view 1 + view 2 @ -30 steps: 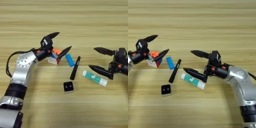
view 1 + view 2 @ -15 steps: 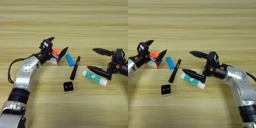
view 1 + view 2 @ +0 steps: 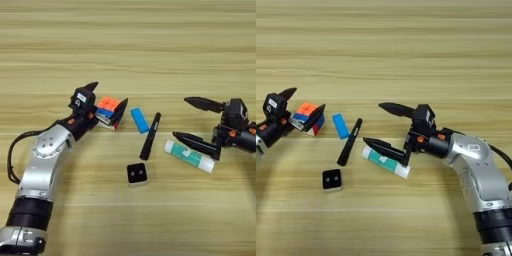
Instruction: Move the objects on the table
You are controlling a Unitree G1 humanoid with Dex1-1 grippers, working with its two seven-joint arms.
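The multicoloured puzzle cube [image 3: 107, 110] lies left of centre on the table [image 3: 128, 45]. My left gripper [image 3: 108, 93] is open and straddles it. One finger lies against the cube's right side, the other stands off its upper left. My right gripper [image 3: 372, 123] is open at the right, its lower finger just over the left end of the white-and-green glue stick [image 3: 387, 163]. Between them lie the flat blue block [image 3: 139, 120] and the black pen [image 3: 150, 136]. The small black-and-white cube [image 3: 136, 174] sits nearer the front.
The left arm's silver forearm [image 3: 45, 165] runs from the lower left corner toward the puzzle cube. The right arm's silver forearm [image 3: 481, 170] comes in from the lower right. Bare wood stretches across the far half of the table.
My left gripper has come down a little at the puzzle cube, its fingers now on either side of it. The right gripper and the other objects have hardly moved.
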